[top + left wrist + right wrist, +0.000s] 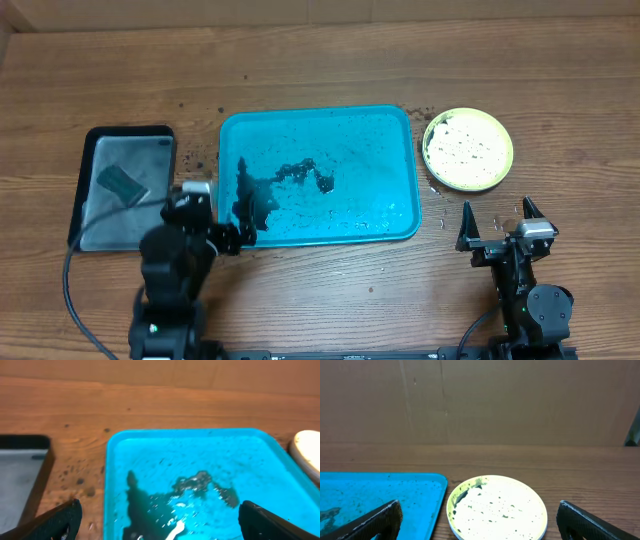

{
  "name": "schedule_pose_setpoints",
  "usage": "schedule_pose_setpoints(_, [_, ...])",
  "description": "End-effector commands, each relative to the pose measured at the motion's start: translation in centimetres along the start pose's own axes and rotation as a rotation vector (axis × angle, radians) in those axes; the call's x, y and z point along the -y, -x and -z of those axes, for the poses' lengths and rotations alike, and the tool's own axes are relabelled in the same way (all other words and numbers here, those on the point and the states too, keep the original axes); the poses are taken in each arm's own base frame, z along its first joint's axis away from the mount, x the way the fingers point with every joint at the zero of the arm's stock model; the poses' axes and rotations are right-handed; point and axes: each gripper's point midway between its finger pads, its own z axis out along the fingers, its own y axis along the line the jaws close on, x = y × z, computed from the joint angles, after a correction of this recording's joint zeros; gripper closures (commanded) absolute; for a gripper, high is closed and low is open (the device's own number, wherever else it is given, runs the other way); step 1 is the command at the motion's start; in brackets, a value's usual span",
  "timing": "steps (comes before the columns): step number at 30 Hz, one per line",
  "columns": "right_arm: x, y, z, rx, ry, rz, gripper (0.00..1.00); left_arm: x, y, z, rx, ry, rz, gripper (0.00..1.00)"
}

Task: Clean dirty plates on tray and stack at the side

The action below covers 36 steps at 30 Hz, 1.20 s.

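The turquoise tray lies mid-table with no plate on it, only dark smears and specks; it also shows in the left wrist view and the right wrist view. A plate with a yellow-green rim and speckled white centre sits on the wood just right of the tray, and shows in the right wrist view. I cannot tell whether other plates lie under it. My left gripper is open and empty at the tray's front left corner. My right gripper is open and empty in front of the plate.
A smaller black tray with a grey lining and a dark green pad lies left of the turquoise tray. Dark specks and drops dot the wood around the turquoise tray. A brown wall stands behind the table.
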Motion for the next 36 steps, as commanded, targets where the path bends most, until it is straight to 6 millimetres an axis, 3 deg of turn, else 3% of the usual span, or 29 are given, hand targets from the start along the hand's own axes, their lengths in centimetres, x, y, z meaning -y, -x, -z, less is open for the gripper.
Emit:
schedule_pose_setpoints(1, [0.0,-0.2,0.0,0.002,0.002,0.003,0.0,-1.7,-1.5,0.5,0.049,0.09,-0.028,0.0])
schedule_pose_setpoints(10, [0.0,-0.2,0.0,0.002,0.002,0.003,0.0,-3.4,-1.8,1.6,0.308,0.174,-0.039,0.0])
schedule_pose_setpoints(16, [0.0,-0.2,0.0,0.002,0.002,0.003,0.0,-3.8,-1.5,2.5,0.343,0.204,-0.08,0.0])
schedule_pose_setpoints(19, [0.0,-0.2,0.0,0.002,0.002,0.003,0.0,-4.3,-3.3,2.3,0.265,0.226,-0.108,0.0])
schedule_pose_setpoints(29, [0.0,-0.2,0.0,0.002,0.002,0.003,0.0,-4.3,-1.9,3.2,0.335,0.236,-0.148,0.0])
schedule_pose_setpoints(36, [0.0,-0.2,0.0,0.002,0.002,0.003,0.0,-4.3,-1.9,3.1,0.332,0.234,-0.149,0.0])
